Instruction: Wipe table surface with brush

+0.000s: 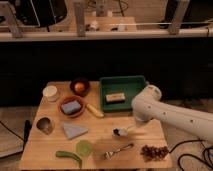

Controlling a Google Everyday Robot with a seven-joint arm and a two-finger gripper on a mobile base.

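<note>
The light wooden table surface (102, 131) carries several items. The brush (123, 131) lies right of the table's middle, its dark round head on the wood and its pale handle rising to the right under my arm. My gripper (136, 123) is at the handle's end, at the tip of the white arm that reaches in from the right. The arm's wrist covers most of the gripper.
A green tray (135, 82) with a tan block stands behind the arm. A metal fork (118, 150) and a dark red cluster (154, 151) lie at the front. On the left are a white cup (50, 92), two bowls, a metal cup (45, 125) and a grey-blue cloth (74, 130).
</note>
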